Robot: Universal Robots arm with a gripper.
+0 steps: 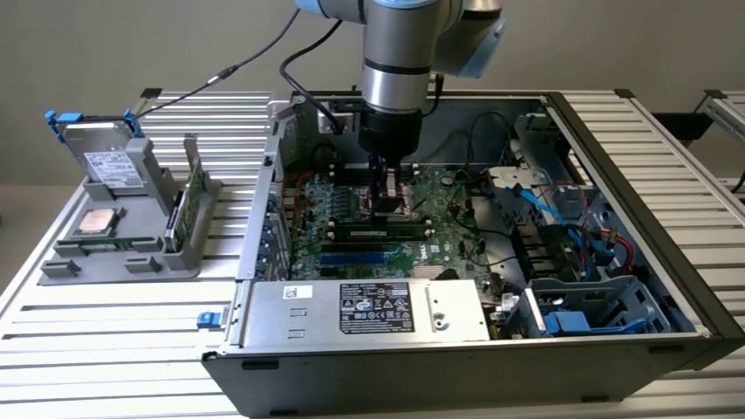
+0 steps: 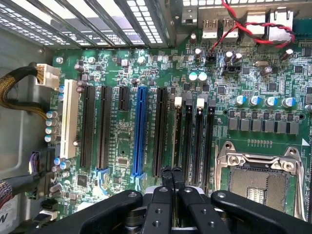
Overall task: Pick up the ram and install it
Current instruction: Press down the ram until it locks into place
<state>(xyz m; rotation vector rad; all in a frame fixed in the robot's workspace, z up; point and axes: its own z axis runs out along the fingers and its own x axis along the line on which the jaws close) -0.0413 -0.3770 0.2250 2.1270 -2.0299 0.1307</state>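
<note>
The arm (image 1: 390, 78) hangs straight down into the case (image 1: 652, 218). Its tool (image 1: 390, 202), fingers pinched together and empty, presses above the seated ram (image 1: 379, 232), case centre, board (image 2: 146, 73) at 12 o'clock.

The ram (image 1: 375, 232) lies on the motherboard (image 1: 442, 218) inside the case (image 1: 652, 218).

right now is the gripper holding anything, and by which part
Nothing is held: the gripper is shut, its fingertips pressed together with nothing between them, low over the motherboard.
</note>
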